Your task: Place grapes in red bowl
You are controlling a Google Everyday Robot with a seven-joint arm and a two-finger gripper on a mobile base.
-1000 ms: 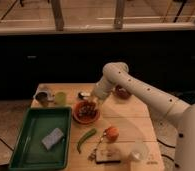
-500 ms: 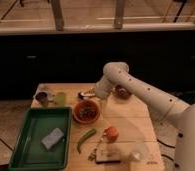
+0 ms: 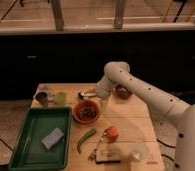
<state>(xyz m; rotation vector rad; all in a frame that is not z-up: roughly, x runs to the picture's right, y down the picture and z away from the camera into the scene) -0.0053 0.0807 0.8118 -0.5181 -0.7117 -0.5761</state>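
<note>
— On the wooden table (image 3: 133, 122), where do the grapes (image 3: 88, 112) sit?

— Inside the red bowl (image 3: 76, 115). They are a small dark cluster on its floor. The bowl stands upright near mid-table, just right of the green tray (image 3: 33, 127).

— Gripper (image 3: 102, 103) position?

— At the end of the white arm (image 3: 141, 92), which reaches in from the right side of the table. It points downward, just beside the bowl's right rim and a little above it, to the right of the grapes. Spread or pressed together: cannot tell from this view.

— Other items, for the record?

— A grey-blue sponge (image 3: 53, 138) lies flat in the tray. A long green vegetable (image 3: 86, 140) lies on the table in front of the bowl, with an orange round fruit (image 3: 111, 133) just to its right. A darker red round thing (image 3: 122, 91) sits at the back, partly behind the arm. A green cup (image 3: 60, 98) stands at back left, beside a metallic object (image 3: 42, 95) that I cannot identify. A clear cup (image 3: 137, 150) stands near the front right edge.
</note>
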